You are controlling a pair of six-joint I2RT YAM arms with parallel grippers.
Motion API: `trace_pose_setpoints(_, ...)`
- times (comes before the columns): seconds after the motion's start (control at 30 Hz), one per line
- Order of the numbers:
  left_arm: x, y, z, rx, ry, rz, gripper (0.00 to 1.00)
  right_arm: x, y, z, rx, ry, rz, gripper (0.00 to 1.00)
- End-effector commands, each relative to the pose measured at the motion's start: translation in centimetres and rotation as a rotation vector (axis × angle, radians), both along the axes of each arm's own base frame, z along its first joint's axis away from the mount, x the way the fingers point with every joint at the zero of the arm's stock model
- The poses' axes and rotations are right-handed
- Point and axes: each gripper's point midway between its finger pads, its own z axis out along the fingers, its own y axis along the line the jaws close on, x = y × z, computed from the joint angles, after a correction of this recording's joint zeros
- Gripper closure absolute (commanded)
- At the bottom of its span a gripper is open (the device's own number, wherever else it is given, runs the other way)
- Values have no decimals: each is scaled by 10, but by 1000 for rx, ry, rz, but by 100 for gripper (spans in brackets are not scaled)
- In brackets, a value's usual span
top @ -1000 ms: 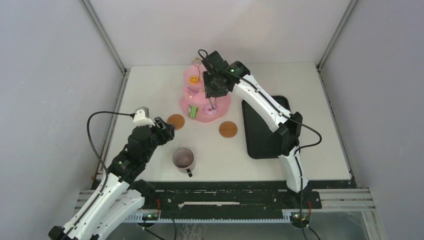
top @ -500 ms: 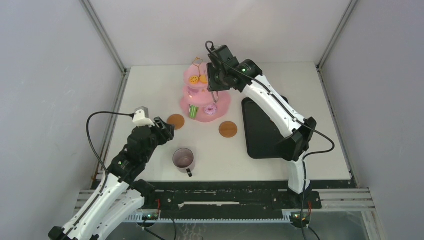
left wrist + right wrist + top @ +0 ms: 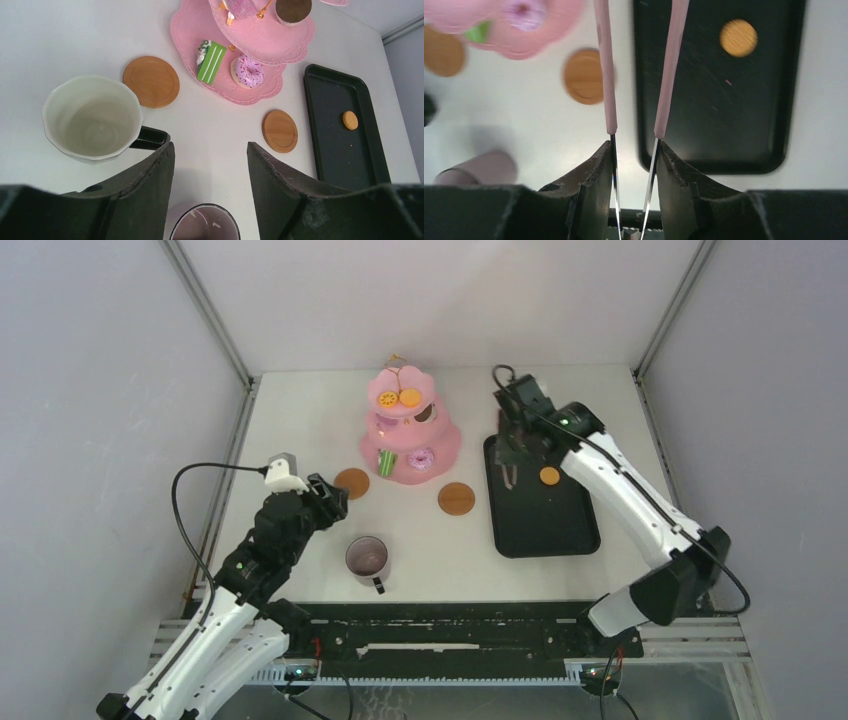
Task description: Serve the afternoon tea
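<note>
1. While the right gripper (image 3: 513,462) hangs over the tray (image 3: 545,520), the cake stand (image 3: 450,440) sits left of it, behind two coasters (image 3: 456,499).
2. The left gripper (image 3: 210,152) has its jaws apart, above a mug (image 3: 204,227).
3. The right jaws clamp the tongs (image 3: 606,65) above the tray, near a biscuit (image 3: 738,37).

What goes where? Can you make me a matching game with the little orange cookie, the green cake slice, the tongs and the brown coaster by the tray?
Things
1. orange cookie
2. green cake slice
3. tongs
4. coaster by the tray

Places
A. on the bottom tier of the pink stand
B. flat on the white table
C. between the jaws of the right gripper
D. on the black tray

Pairs: 1-D, 2-A, 3-C, 4-B
</note>
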Motion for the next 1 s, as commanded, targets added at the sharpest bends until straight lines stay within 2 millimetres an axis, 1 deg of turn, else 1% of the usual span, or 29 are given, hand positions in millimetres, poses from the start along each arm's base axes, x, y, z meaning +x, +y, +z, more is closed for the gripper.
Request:
trace_pose_setpoints(0.0,4,-4,37,-76,-86,1,40,-14,-52,-19,25,19,-162,57)
trace_pose_setpoints(0.1,4,-6,35,-95,-84,-3,41,-28,-72,-42,15,80,-206,56)
trace_pose_setpoints(0.17,4,-8,35,-106,-83,-9,41,-36,-79,-57,5,127,-222,55)
trace_pose_setpoints(0.27,4,-11,34,-117,-81,-17,41,-44,-85,-78,-12,194,-234,54)
trace_pose_setpoints(0.3,4,-11,34,-118,-81,-20,41,-46,-85,-86,-15,217,-236,53)
trace_pose_setpoints(0.33,4,-11,33,-117,-79,-20,41,-46,-84,-88,-7,221,-234,53)
trace_pose_setpoints(0.37,3,-11,32,-117,-79,-20,41,-49,-85,-98,-8,244,-236,53)
trace_pose_setpoints(0.4,3,-11,32,-117,-80,-20,41,-50,-85,-103,-5,257,-237,53)
trace_pose_setpoints(0.63,0,-7,32,-113,-82,-8,42,-50,-87,-131,-3,332,-251,52)
trace_pose_setpoints(0.87,2,-7,31,-109,-75,-5,41,-53,-93,-158,-2,396,-273,51)
trace_pose_setpoints(0.97,3,-8,30,-108,-73,-7,42,-51,-95,-165,5,409,-283,51)
